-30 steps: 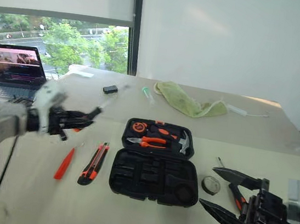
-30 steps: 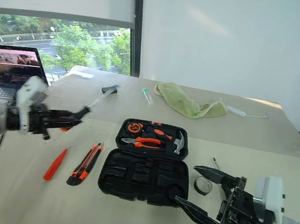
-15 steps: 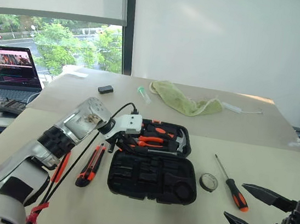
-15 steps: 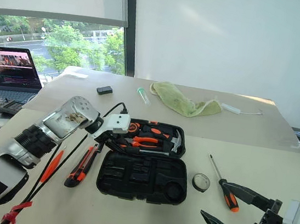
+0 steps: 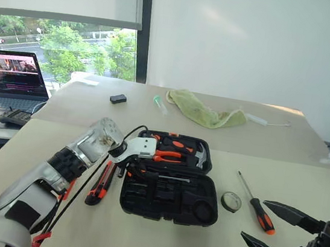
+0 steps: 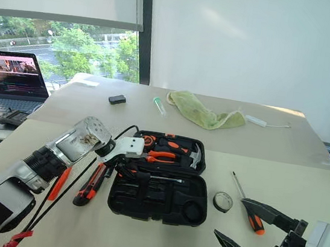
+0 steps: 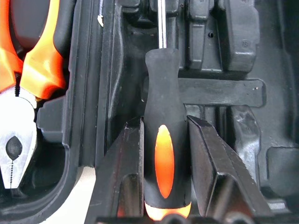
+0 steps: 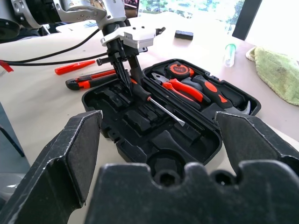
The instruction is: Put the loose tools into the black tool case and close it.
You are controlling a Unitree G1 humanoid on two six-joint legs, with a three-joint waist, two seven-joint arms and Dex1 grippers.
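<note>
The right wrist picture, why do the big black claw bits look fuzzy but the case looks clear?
Right wrist view: the right claw sits so close to the lens that its edges go soft, while the case and screwdriver farther off are sharp. Left wrist view: the left claw on the screwdriver looks crisp.

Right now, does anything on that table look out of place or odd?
Only unfinished tidying: the utility knife, slim orange tool, tape roll and one screwdriver lie outside the open tool case. The left hand holds another screwdriver over its slots.
</note>
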